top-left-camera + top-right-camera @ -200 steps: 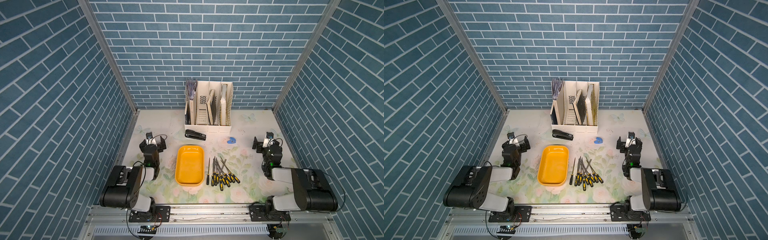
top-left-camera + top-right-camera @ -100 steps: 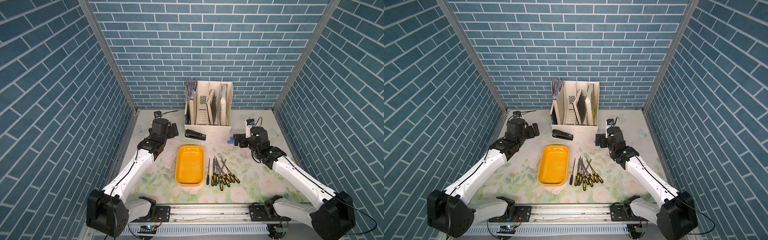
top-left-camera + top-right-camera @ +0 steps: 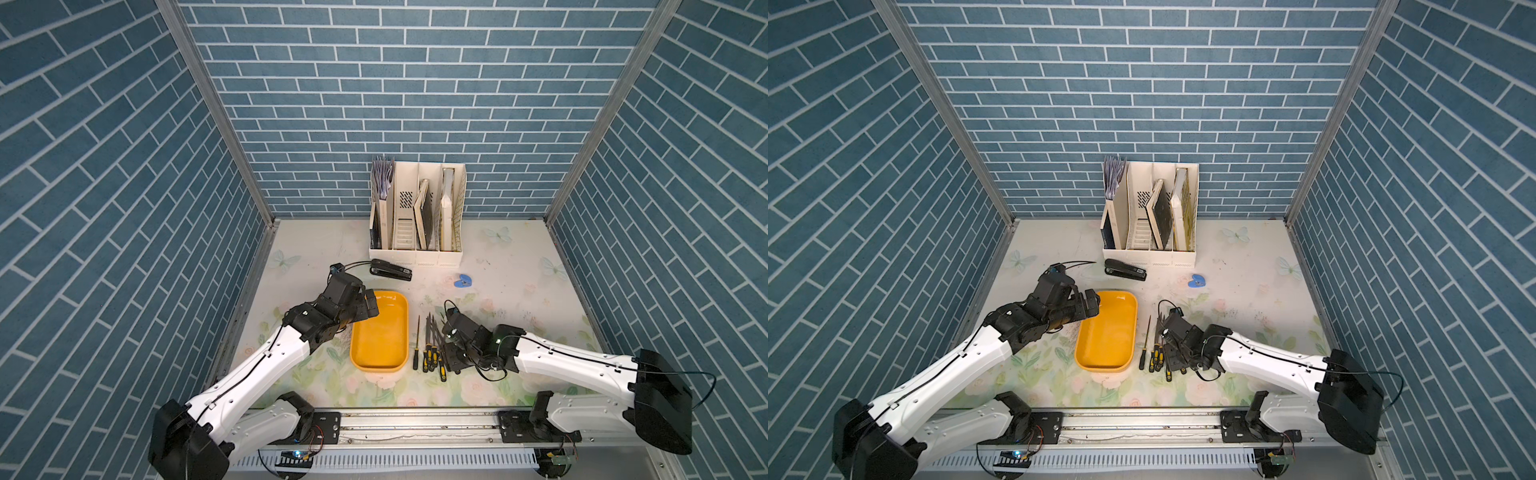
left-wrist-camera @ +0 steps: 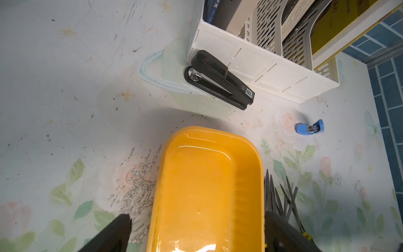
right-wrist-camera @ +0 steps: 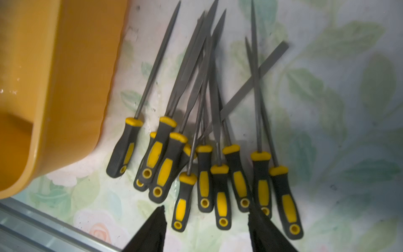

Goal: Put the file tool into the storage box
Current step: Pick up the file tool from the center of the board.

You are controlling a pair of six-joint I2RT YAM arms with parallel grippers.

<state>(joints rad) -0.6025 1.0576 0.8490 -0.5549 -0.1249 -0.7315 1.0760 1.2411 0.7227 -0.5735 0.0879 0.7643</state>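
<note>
The storage box (image 3: 379, 332) (image 3: 1106, 332) is a shallow yellow-orange tray in the middle of the table, with nothing in it. Several file tools (image 3: 430, 353) (image 5: 205, 152) with black-and-yellow handles lie in a loose pile just to its right. My left gripper (image 3: 369, 308) (image 4: 196, 235) hovers open over the tray's far left part, one finger on each side of it. My right gripper (image 3: 451, 357) (image 5: 206, 220) hangs open over the handle ends of the files. The handles of about four middle files lie between its fingertips (image 5: 153, 229), with nothing gripped.
A tall white magazine rack (image 3: 417, 220) with books stands at the back. A black stapler (image 3: 390, 272) lies in front of it, close to the tray's far end. A small blue staple remover (image 3: 463, 281) sits to the right. A metal rail (image 3: 415, 419) runs along the front edge.
Both arms have unfolded from the front corners and reached inward, the left to the tray and the right down over the files. The right jaws have narrowed.
</note>
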